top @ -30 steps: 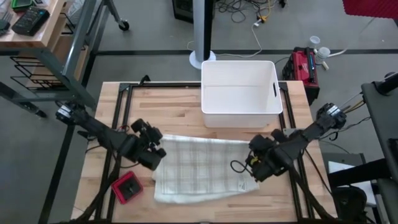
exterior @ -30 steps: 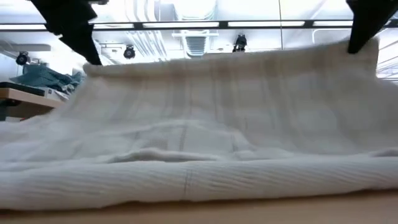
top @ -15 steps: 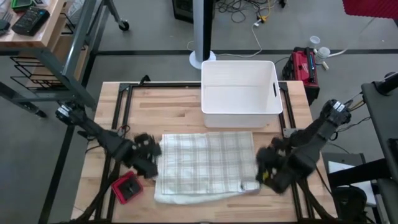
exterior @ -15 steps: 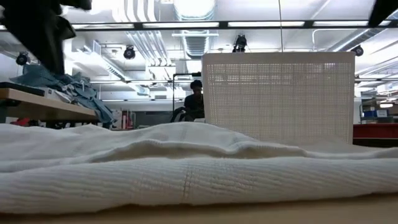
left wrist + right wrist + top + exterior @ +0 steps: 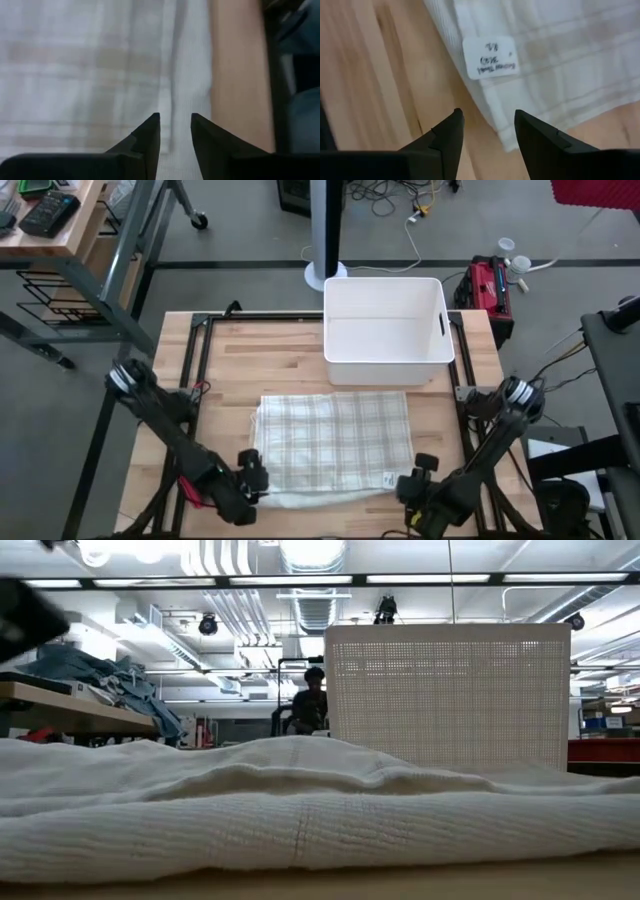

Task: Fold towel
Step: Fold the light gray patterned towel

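**Both tools drop back to the towel's near edge**

Both arms have pulled back from the far edge. The folded white checked cloth towel lies flat on the wooden counter, just before the white plastic bin. Left tool and right tool hover part-open, empty; one fold looks done.

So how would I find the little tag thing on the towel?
Start at the big white bin at the far edge of the wooden table, then look just in front of it to the folded plaid towel. At the towel's near corner on the right arm's side, by the right gripper, sits the small white tag, the only spot with writing.
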Tool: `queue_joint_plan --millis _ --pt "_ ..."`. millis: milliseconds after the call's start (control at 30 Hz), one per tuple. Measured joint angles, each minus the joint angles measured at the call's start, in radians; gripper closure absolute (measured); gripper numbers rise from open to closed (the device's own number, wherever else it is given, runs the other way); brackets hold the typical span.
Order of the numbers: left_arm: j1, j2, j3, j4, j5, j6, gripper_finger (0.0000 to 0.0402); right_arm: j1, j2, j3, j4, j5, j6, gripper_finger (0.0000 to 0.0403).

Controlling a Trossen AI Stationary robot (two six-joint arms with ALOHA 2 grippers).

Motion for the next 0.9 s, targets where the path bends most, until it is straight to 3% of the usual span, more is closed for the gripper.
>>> queue_joint_plan --millis 233,467,600,767,900 --pt "0.0 0.137 0.007 0.002 0.023 -0.077 0.0293 0.0 0.079 0.019 0.002 -0.013 0.001 0.0236" --pt "0.002 0.175 0.008 -0.005 0.017 -0.139 0.028 -0.012 0.103 -0.006 -0.073 -0.031 0.018 0.0255" --pt "0.002 0.158 0.007 -0.012 0.023 -0.171 0.0288 -0.012 0.103 -0.005 -0.09 -0.036 0.017 0.0296" --pt "0.002 0.142 0.007 -0.059 0.019 -0.176 0.0313 -0.018 0.103 -0.006 -0.139 -0.021 0.019 0.0388" --pt "0.001 0.142 0.007 -0.092 0.018 -0.198 0.0335 -0.018 0.103 -0.006 -0.146 0.009 0.068 0.0392"
